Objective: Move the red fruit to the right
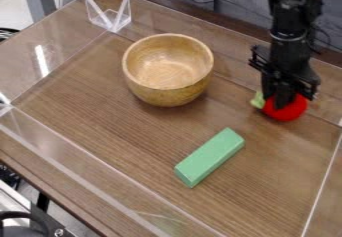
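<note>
Carrying the red fruit (283, 108) to the right side of the worktop (120, 141).

Claw (283, 98) points straight down, closed on the red fruit, which sits low at the worktop's right edge, well right of the upright wooden bowl (168, 69) and apart from the green block (211, 157) nearer the front. Judged from this position, the rightward move looks essentially made; what remains is setting the fruit down, if it is not resting already, and releasing it.
</note>
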{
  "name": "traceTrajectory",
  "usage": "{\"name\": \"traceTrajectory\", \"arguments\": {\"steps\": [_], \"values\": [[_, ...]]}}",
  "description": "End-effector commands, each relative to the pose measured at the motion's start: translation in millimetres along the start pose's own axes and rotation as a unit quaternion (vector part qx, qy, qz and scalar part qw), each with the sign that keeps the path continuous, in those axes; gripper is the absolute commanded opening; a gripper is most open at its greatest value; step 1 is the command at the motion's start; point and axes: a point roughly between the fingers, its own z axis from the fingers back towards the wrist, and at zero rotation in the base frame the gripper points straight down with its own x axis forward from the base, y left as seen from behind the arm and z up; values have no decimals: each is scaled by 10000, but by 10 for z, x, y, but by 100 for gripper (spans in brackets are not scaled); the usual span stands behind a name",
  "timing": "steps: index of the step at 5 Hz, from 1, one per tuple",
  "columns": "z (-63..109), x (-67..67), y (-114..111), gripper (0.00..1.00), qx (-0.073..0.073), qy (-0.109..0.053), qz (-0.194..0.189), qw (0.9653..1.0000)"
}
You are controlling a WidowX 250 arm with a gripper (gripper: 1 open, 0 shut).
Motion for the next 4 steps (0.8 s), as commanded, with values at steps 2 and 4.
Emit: {"name": "traceTrajectory", "arguments": {"steps": [2,4], "values": [[-115,-212,-226,100,10,-176,-100,9998],[14,-206,-231,100,45,-244,21,9997]]}}
